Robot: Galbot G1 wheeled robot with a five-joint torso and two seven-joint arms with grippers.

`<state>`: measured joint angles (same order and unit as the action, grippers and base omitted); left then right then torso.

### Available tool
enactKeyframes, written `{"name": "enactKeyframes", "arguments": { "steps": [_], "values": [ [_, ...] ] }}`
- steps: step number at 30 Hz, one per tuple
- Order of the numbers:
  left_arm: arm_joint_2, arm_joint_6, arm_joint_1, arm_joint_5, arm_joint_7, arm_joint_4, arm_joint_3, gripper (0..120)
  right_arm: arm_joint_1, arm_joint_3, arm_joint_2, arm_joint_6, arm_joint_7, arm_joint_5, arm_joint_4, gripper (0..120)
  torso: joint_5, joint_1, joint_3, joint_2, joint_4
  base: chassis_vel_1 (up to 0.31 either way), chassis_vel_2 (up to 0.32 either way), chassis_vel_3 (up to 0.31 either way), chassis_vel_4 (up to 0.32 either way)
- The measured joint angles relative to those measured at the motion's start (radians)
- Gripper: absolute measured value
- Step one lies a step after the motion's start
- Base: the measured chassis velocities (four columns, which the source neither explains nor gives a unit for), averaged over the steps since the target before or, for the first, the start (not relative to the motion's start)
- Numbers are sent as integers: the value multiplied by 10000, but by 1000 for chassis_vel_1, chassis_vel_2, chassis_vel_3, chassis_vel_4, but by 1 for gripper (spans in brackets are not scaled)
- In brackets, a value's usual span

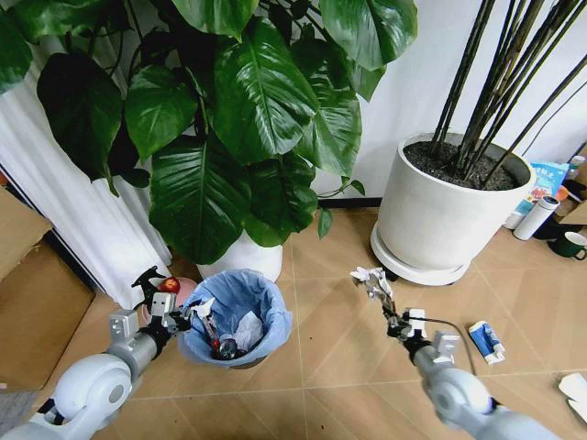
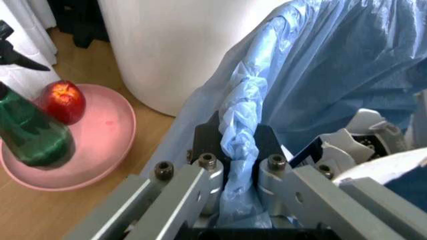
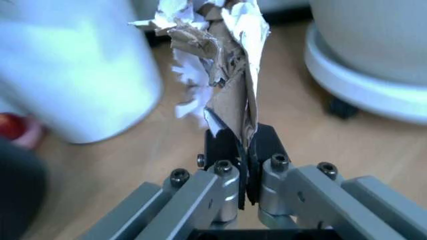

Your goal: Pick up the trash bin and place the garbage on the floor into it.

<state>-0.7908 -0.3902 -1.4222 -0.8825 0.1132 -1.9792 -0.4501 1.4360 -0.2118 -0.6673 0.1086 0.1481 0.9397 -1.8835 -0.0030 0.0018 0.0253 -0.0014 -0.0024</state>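
Leaves of big plant (image 1: 248,119) overhead, white pot (image 1: 440,215) to the right on wood floor (image 1: 330,367). Trash bin (image 1: 236,316) with blue bag, low at left front of the plant, paper wads already inside. Left gripper (image 1: 200,310) clamped on the bin's bag-covered rim (image 2: 241,145). Right gripper (image 1: 383,295) pinched shut on a crumpled paper scrap (image 3: 223,60), held up off the floor, right of the bin. Blue-white packet (image 1: 485,340) lying on floor further right.

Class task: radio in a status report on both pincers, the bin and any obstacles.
Left pincer clamped on trash bin rim. Right pincer shut on crumpled paper scrap, beside bin. Nothing between them.
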Motion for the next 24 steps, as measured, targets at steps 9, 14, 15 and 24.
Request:
{"name": "enactKeyframes", "arguments": {
  "steps": [9,14,15,24],
  "values": [
    [-23,14,-150,161,-44,-99,-7,1,2155,-2327,1159,846,-3045,-751,-1841,0,-1,0,0,1,1,0,0,0,0],
    [85,19,-244,166,-83,-175,-137,1,2464,-3153,1689,1297,-5608,-1711,-2017,0,1,0,0,1,0,0,0,0,0],
    [107,21,-265,167,-92,-190,-181,1,2406,-3296,1876,1396,-6233,-1940,-2018,0,2,0,1,0,1,0,0,0,0],
    [228,25,-454,245,-116,-384,-152,1,624,-3294,3324,1607,-8486,-2358,-1760,0,0,1,2,0,3,0,0,0,0]
  ]
}}
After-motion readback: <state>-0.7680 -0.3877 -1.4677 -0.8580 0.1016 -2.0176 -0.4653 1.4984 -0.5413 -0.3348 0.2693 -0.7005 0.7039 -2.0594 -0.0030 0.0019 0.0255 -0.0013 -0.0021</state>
